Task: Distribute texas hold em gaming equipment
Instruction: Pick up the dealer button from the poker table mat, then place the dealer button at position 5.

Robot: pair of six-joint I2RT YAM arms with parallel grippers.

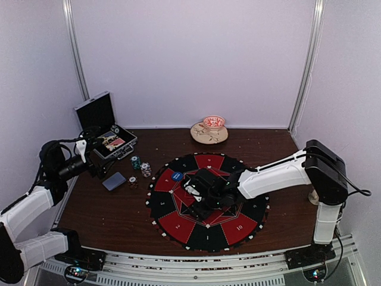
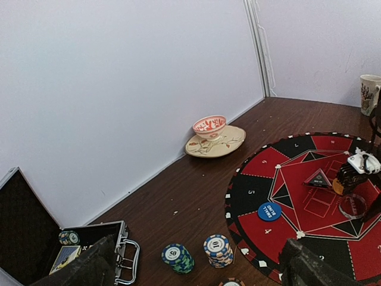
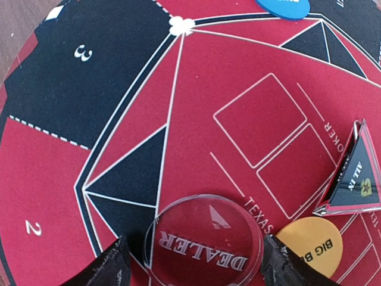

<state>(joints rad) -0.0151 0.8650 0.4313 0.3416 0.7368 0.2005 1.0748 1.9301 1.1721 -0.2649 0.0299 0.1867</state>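
A clear round "DEALER" disc point(image 3: 202, 241) lies on the red-and-black mat point(image 3: 71, 113), between the fingers of my right gripper point(image 3: 198, 268). The right finger touches its rim, the left finger stands a little off it, and the jaws are open. An orange "BIG" disc point(image 3: 309, 244) and a triangular "ALL IN" marker point(image 3: 355, 179) lie just right of it. A blue disc point(image 1: 177, 176) rests on the mat's left side. Three chip stacks point(image 2: 177, 257) point(image 2: 218, 250) point(image 1: 133, 182) and a grey-blue card deck point(image 1: 114, 181) sit left of the mat. My left gripper point(image 2: 199, 271) hangs open above them by the case.
The black silver-edged case point(image 1: 101, 119) stands open at the back left, with cards and a chip stack point(image 2: 69, 237) inside. A red-patterned bowl point(image 1: 213, 123) sits on a cream plate point(image 1: 205, 136) at the back wall. A mug point(image 2: 369, 92) stands at the right edge.
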